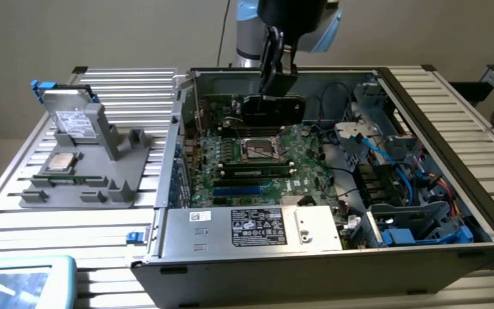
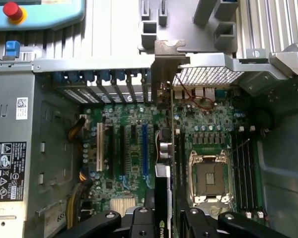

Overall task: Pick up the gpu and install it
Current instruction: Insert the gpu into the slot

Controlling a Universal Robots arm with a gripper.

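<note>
The black two-fingered pincer [image 1: 277,87] on the arm is closed partway, its jaws pressed on the two flat faces of the gpu [image 1: 273,109] — a thin, flat, black rectangular card with a green circuit-board edge and a slim metal bracket. It grips the card by the upper edge. The card therefore hangs on edge straight below the pincer, connector edge turned down toward the green motherboard [image 1: 303,161] inside the open dark-grey metal computer case [image 1: 316,277]. I judge this hold is chosen so the card can be pressed straight down along its own plane.

In the wrist view the pincer [image 2: 166,219] looks along the length of the gpu [image 2: 170,148]. The metal bracket [image 2: 165,69], at the end of the card farthest from the pincer, lines up with the row of slot openings in the case's rear wall — the likely reason the card is turned this way. A long blue plastic expansion slot [image 2: 144,144] lies just beside the card on one side, and the square silver empty CPU socket [image 2: 208,178] lies near on the other. Whether the card's lower edge has entered a slot I cannot tell.

Well apart from the pincer, outside the case, a grey plastic parts holder [image 1: 118,193] carries a silver hard drive with a white label [image 1: 74,121] and a small square silver CPU chip [image 1: 61,162].
</note>
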